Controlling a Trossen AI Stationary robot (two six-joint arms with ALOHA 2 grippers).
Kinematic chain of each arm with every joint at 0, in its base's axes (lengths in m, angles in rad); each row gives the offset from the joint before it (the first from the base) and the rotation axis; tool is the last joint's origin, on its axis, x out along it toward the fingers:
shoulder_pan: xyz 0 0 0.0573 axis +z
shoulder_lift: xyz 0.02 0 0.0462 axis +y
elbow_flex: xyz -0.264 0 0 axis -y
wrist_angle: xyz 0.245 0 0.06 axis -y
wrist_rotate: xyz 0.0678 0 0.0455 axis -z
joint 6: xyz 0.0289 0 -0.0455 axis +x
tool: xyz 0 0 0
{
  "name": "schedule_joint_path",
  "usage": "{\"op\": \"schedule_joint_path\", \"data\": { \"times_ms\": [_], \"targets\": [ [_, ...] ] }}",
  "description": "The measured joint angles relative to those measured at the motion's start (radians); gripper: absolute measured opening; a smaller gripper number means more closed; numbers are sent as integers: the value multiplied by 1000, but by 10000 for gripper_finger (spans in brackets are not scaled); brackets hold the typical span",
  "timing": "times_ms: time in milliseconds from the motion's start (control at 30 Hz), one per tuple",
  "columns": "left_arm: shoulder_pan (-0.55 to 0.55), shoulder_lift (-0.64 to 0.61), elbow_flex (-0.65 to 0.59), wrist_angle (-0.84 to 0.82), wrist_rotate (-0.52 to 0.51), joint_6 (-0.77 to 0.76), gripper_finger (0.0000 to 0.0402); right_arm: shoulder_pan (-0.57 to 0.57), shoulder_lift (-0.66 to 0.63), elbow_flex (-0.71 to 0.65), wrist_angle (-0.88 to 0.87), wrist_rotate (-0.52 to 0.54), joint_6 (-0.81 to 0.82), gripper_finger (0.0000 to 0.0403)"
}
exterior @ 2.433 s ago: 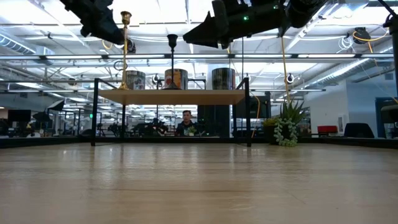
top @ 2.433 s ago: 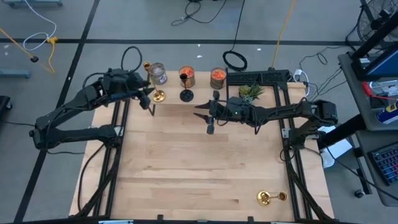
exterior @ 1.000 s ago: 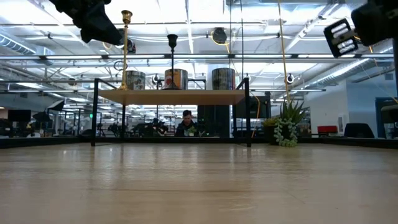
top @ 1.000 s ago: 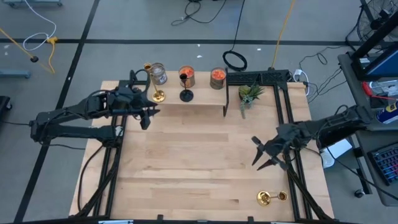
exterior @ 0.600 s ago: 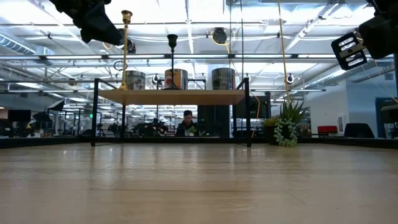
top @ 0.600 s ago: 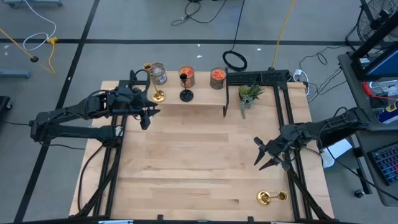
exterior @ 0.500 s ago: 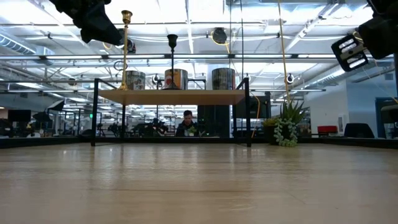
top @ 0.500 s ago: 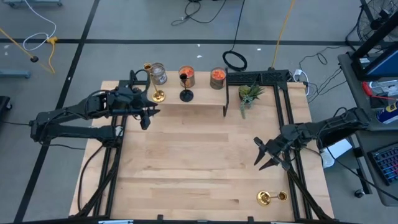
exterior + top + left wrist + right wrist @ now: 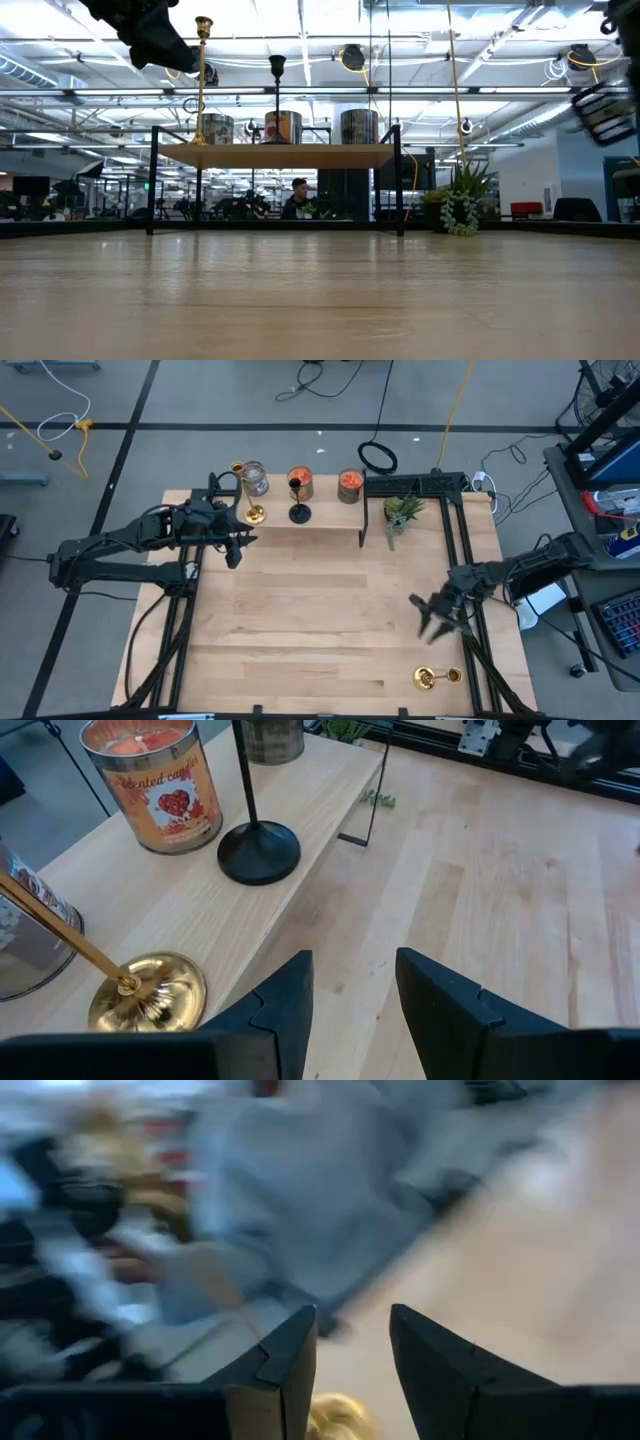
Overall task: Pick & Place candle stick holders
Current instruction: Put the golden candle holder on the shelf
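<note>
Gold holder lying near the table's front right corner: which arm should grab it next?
Right. The right gripper is open and sits just behind the fallen gold holder. The left gripper is across the table, by the shelf, empty.

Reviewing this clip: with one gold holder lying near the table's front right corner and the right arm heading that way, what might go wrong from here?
1. The gold holder lies on its side near the table edge; a nudge from the open right gripper might roll it off.
2. The right wrist view is smeared, so aiming may be poor.
3. The left gripper hangs open beside the shelf; swinging could topple the upright gold holder.
</note>
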Motion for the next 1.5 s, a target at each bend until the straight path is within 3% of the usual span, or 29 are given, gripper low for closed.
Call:
{"op": "schedule_joint_path", "data": {
  "times_ms": [67,133,367,1000,1367,1500],
  "targets": [
    [0,0,0,2,0,0,150,19,1,-34,158,-90,-2,125],
    [0,0,0,2,0,0,150,44,0,-60,244,-113,17,125],
    [0,0,0,4,0,0,150,125,44,-59,244,-75,-18,125],
    [0,0,0,4,0,0,150,420,276,-60,477,277,-48,125],
    [0,0,0,4,0,0,150,519,417,-59,643,321,-60,125],
    [0,0,0,4,0,0,150,543,471,-28,658,391,-52,125]
  ]
}}
